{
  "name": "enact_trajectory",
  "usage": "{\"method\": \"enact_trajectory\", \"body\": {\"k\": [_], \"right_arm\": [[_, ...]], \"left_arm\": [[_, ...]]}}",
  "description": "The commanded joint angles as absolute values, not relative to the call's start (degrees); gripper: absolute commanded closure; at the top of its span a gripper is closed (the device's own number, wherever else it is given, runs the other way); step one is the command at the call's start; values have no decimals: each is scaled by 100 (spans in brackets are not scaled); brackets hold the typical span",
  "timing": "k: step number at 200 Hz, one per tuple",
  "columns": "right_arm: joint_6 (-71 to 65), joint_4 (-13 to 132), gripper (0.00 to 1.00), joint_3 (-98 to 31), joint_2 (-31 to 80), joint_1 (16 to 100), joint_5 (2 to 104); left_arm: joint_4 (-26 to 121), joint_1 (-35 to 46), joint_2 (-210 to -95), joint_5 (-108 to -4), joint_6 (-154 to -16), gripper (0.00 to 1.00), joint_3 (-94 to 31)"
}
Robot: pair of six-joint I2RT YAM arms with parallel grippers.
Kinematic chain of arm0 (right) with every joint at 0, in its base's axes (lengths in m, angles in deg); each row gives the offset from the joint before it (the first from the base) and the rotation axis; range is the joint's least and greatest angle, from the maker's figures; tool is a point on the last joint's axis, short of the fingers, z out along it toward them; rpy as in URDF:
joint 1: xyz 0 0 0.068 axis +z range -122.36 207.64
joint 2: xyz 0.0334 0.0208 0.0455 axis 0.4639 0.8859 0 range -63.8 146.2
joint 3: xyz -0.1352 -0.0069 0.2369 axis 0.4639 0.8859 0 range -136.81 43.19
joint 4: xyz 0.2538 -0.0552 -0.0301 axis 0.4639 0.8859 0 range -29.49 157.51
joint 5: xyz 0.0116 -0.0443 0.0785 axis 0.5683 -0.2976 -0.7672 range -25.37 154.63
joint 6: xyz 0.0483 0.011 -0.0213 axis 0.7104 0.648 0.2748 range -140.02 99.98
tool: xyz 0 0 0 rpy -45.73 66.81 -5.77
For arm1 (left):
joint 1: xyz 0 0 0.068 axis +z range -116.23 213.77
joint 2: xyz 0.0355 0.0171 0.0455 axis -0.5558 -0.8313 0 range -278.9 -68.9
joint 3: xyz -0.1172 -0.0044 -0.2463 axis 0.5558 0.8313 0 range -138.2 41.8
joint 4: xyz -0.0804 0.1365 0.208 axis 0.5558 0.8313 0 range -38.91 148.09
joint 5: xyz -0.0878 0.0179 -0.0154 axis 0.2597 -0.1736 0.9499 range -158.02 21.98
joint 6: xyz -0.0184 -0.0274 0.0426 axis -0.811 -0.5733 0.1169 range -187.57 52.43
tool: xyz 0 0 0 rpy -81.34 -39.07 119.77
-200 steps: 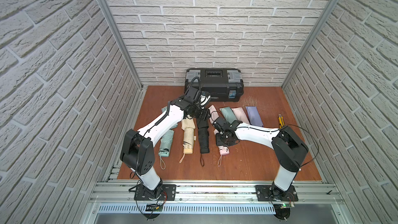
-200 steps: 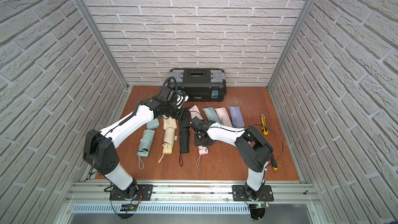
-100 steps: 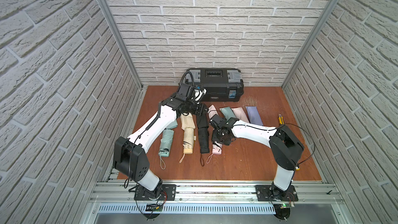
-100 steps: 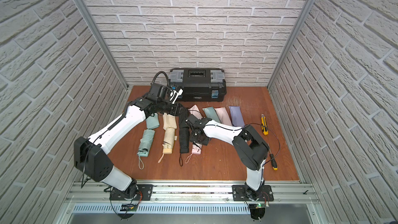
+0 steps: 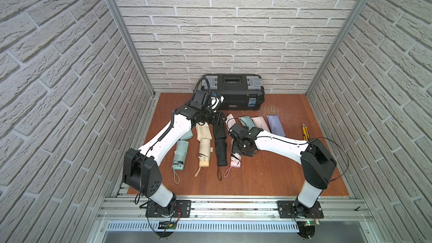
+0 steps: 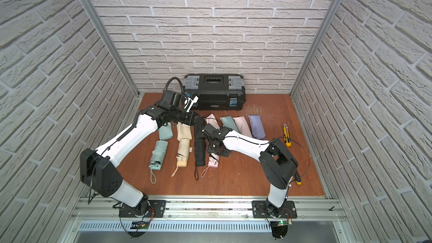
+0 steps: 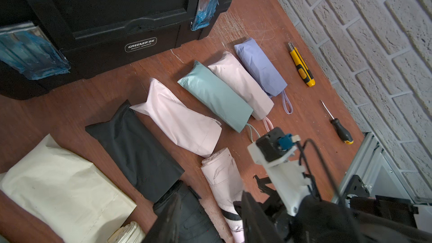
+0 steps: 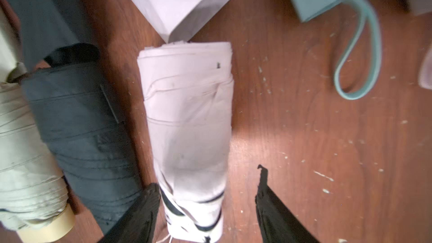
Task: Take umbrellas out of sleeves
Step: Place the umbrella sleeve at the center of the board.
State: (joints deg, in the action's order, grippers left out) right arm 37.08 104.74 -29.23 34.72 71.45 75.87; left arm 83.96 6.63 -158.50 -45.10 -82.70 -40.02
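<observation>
Mint [image 5: 180, 154], cream [image 5: 204, 150], black [image 5: 221, 150] and pink [image 5: 236, 160] umbrellas lie bare in a row. Their limp sleeves lie behind them, the pink sleeve [image 7: 180, 122] next to the black sleeve [image 7: 135, 150]. Mint [image 7: 215, 97], pink [image 7: 240, 85] and lavender [image 7: 260, 66] sleeves lie plump, with wrist loops at their mouths. My right gripper [image 8: 205, 206] is open and low over the pink umbrella [image 8: 189, 125], one finger on each side near its strap. My left gripper [image 7: 210, 220] hovers open over the sleeves' near ends, holding nothing.
A black toolbox [image 5: 233, 91] stands against the back wall. A yellow utility knife [image 7: 301, 66] and a screwdriver [image 7: 336, 122] lie near the right wall. Brick walls close in three sides, and a metal rail runs along the front.
My right gripper's jaws have widened off the pink umbrella, which has shifted left beside the black one. My left arm's elbow has swung outward; its gripper stays by the sleeves.
</observation>
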Motion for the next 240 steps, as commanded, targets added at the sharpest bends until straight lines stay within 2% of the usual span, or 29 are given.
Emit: {"method": "enact_trajectory", "body": {"k": [1,33,82,138,240], "right_arm": [[3243,10675,34,-2778,3115,6896,7952],[2447,10454,35,-2723,3192,6496,7847],[1659,10683,35,-3381,3982,6151,7833],[1598,10687,36,-3627,4600,5869,7932],[1429,10738,39,-3451,4618,5526,8058]], "left_arm": [[8151,756,-15937,-4235,-8343,55,-3941],[8117,817,-15973,-4194,-8374,55,-3931],[8075,935,-16110,-4086,-8435,55,-3923],[8106,1016,-16166,-4080,-8400,56,-3945],[8124,1087,-16311,-3972,-8438,57,-4002]]}}
